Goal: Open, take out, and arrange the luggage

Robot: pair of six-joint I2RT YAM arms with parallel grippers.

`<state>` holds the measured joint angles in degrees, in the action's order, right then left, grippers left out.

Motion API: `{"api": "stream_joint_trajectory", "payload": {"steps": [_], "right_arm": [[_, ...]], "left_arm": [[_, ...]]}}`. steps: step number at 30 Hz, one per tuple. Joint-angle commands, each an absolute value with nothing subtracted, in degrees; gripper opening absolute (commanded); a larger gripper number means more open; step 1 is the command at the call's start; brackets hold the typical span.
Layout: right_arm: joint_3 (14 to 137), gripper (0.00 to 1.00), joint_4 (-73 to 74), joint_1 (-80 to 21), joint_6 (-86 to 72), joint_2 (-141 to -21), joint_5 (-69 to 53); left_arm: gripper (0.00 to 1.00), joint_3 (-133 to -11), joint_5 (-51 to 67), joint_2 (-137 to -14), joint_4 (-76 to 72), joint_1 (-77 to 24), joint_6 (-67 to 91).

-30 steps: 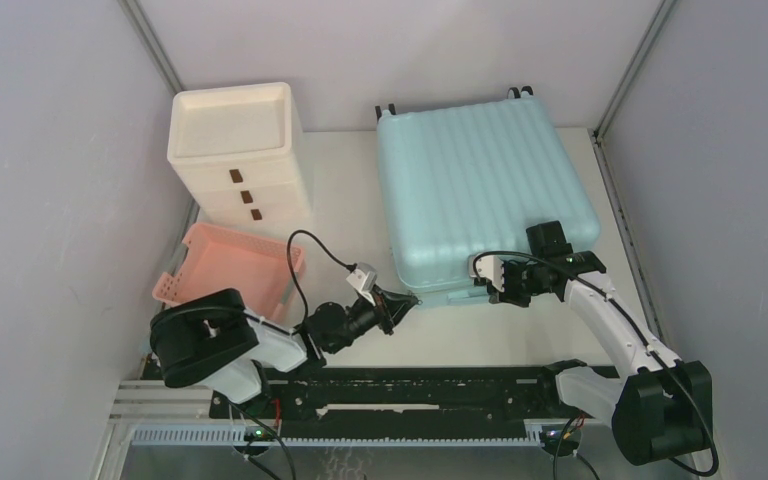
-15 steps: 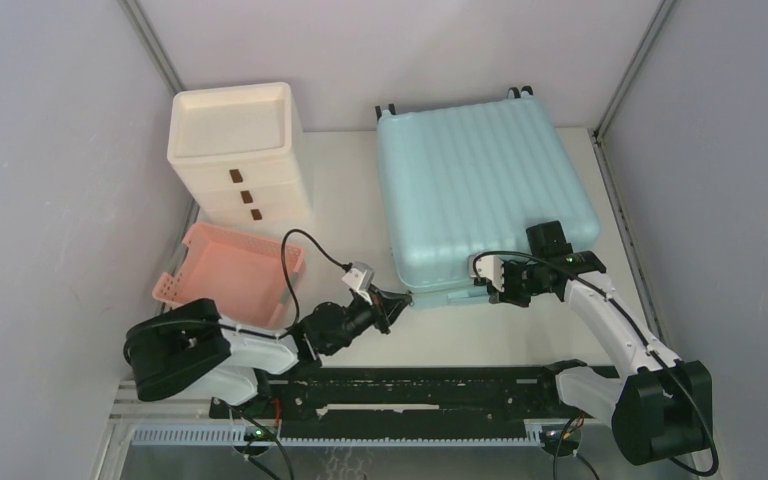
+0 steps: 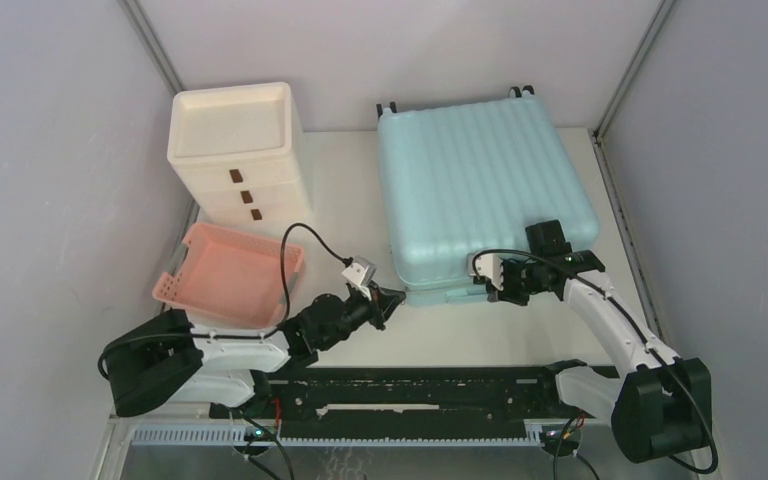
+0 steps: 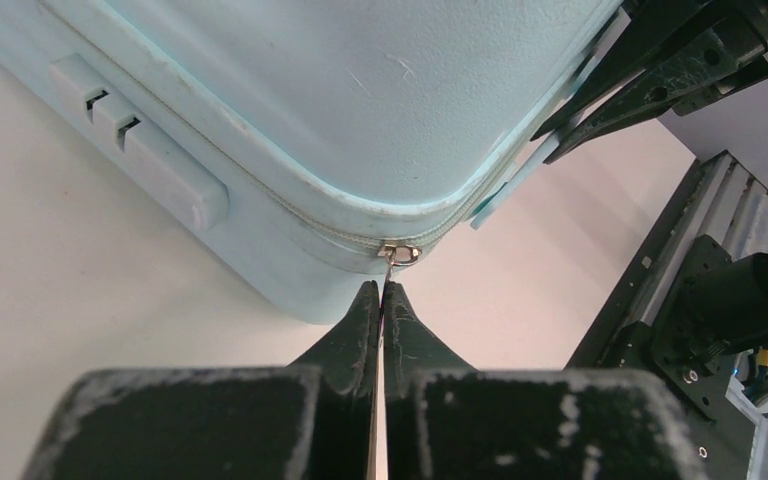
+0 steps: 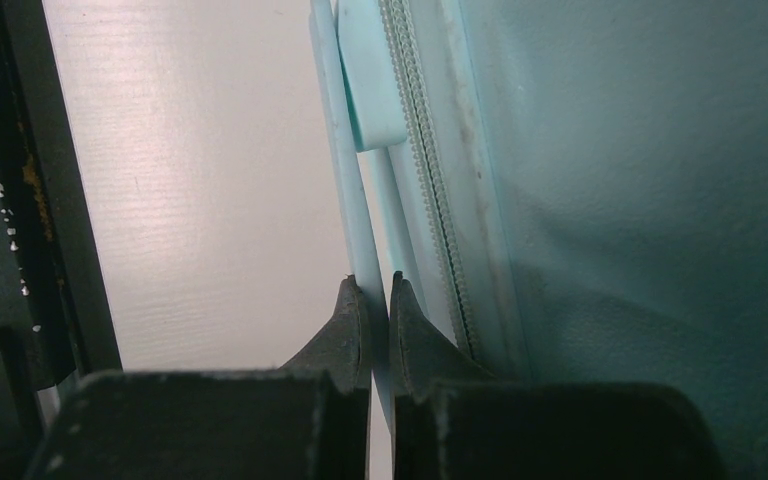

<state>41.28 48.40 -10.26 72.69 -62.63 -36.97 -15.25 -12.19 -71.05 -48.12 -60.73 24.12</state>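
Observation:
The pale aqua ribbed luggage (image 3: 485,190) lies flat and closed on the table at the back right. My left gripper (image 3: 392,297) is at its near-left corner. In the left wrist view the left gripper (image 4: 381,290) is shut on the thin metal zipper pull (image 4: 398,254) at the rounded corner of the luggage (image 4: 360,90). My right gripper (image 3: 487,283) is at the near edge. In the right wrist view the right gripper (image 5: 370,285) is shut on the flat aqua handle strap (image 5: 360,200) beside the zipper line of the luggage (image 5: 660,200).
A cream-white drawer cabinet (image 3: 235,150) stands at the back left, with a shallow pink basket (image 3: 232,272) in front of it. A raised lock block (image 4: 140,155) sits on the luggage's left side. The black base rail (image 3: 410,385) runs along the near edge.
My left arm has swung to the left, and its gripper has drawn a little left at the luggage corner. The right arm has not moved.

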Motion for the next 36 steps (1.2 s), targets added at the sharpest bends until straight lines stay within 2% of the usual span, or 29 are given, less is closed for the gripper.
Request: {"api": "stream_joint_trajectory", "payload": {"steps": [1,14,24,36], "right_arm": [[41.40,0.00,53.87,-7.39,65.51,-63.46,-39.38],[41.40,0.00,53.96,-6.86,65.51,-63.61,-39.37],[41.40,0.00,54.31,-6.29,65.79,-63.87,-39.46],[41.40,0.00,55.31,-4.17,67.01,-63.84,-40.41]], "left_arm": [[0.00,-16.67,-22.08,-69.40,-42.81,-56.46,20.80],[0.00,-16.67,-23.38,-70.88,-42.87,-54.99,24.16],[0.00,-17.37,-29.50,-72.15,-42.98,-53.70,25.47],[0.00,-20.21,-23.63,-74.15,-45.09,-48.26,20.60]]}}
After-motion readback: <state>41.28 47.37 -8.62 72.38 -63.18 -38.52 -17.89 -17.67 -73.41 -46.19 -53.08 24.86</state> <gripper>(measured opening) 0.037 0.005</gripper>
